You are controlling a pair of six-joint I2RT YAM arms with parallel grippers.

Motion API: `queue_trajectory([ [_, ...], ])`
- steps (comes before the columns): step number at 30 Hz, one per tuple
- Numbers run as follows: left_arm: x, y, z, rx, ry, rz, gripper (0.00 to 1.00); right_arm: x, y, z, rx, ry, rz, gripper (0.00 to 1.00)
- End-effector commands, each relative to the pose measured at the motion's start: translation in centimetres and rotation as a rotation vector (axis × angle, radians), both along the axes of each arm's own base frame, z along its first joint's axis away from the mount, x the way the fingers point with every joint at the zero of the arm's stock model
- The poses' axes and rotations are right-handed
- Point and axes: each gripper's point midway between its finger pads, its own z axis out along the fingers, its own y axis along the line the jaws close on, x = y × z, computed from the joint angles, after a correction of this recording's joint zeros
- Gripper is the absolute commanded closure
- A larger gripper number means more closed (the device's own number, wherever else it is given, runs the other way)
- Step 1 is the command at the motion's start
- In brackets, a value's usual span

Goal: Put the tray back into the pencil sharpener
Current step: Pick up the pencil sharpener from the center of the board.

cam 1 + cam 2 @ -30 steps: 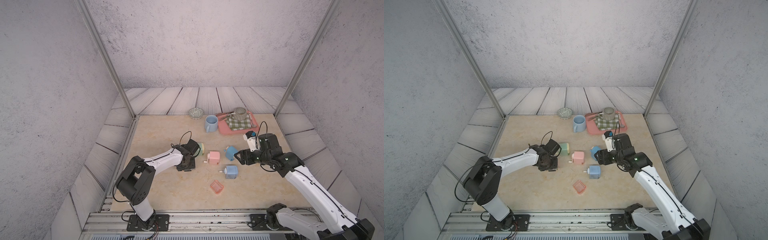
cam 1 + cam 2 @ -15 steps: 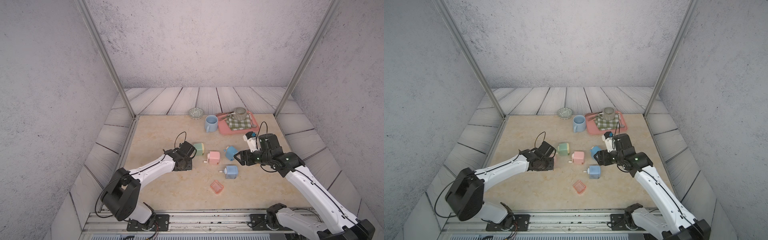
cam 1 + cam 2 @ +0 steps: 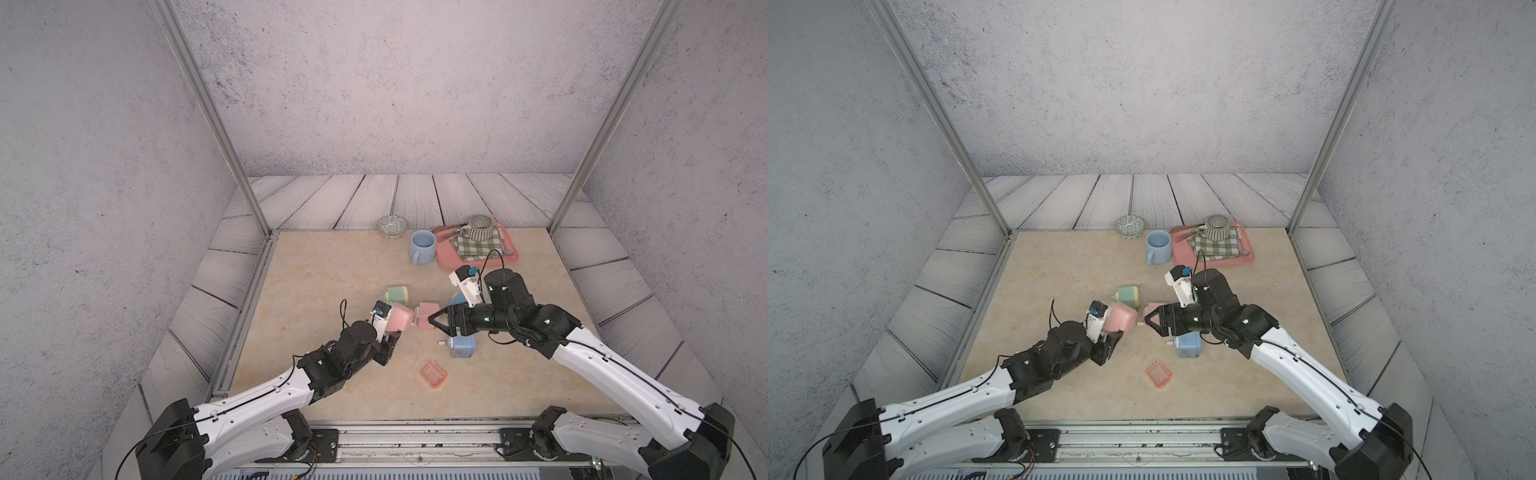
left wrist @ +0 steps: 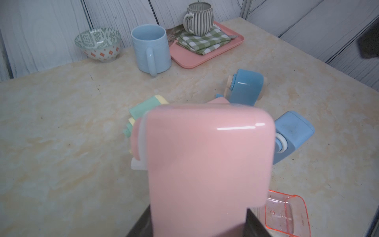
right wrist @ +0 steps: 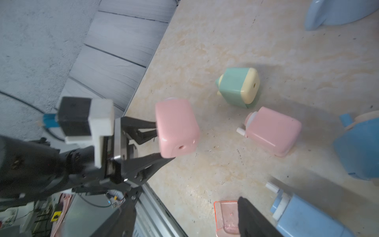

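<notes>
My left gripper (image 3: 392, 334) (image 3: 1111, 337) is shut on a pink pencil sharpener (image 3: 400, 321) (image 3: 1120, 318) (image 4: 205, 164) and holds it clear of the table. The right wrist view shows its hole face (image 5: 176, 131). The clear orange tray (image 3: 433, 374) (image 3: 1158, 373) (image 4: 287, 213) (image 5: 224, 217) lies empty on the table, nearer the front. My right gripper (image 3: 434, 322) (image 3: 1148, 322) is open with nothing between its jaws. Its tips are high above a second pink sharpener (image 3: 427, 313) (image 5: 272, 131) lying on the table.
A green sharpener (image 3: 397, 295) lies behind the held one. A blue sharpener (image 3: 461, 345) lies under my right wrist and another (image 4: 244, 88) behind it. At the back stand a blue mug (image 3: 422, 246), a patterned bowl (image 3: 392, 226) and a pink serving tray (image 3: 513, 255) carrying a striped cup.
My left arm has raised the pink sharpener off the table. My right gripper has moved left toward the second pink sharpener and opened a little wider.
</notes>
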Motion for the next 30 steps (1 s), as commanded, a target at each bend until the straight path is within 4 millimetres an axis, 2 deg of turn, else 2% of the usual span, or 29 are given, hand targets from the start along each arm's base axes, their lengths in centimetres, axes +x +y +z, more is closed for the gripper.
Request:
queue_trajectory([
  [1, 0.1, -1.1, 3.5, -0.076, -0.131, -0.036, 0.85, 1.3, 2.7, 0.6, 0.061, -0.017, -0.029, 0.18],
  [9, 0.0, -1.3, 4.0, -0.100, -0.135, -0.037, 0.86, 2.5, 5.3, -1.7, 0.047, 0.018, -0.017, 0.18],
  [13, 0.0, -1.3, 4.0, -0.104, -0.130, -0.031, 0.86, 2.6, 5.9, -1.7, 0.062, 0.005, -0.007, 0.24],
  [24, 0.1, -1.4, 3.9, -0.111, -0.112, -0.024, 0.86, 2.9, 6.8, -2.6, 0.074, 0.020, 0.005, 0.29],
  [30, 0.3, -1.4, 4.0, -0.119, -0.103, -0.012, 0.84, 2.8, 7.1, -2.8, 0.088, 0.028, 0.014, 0.42],
])
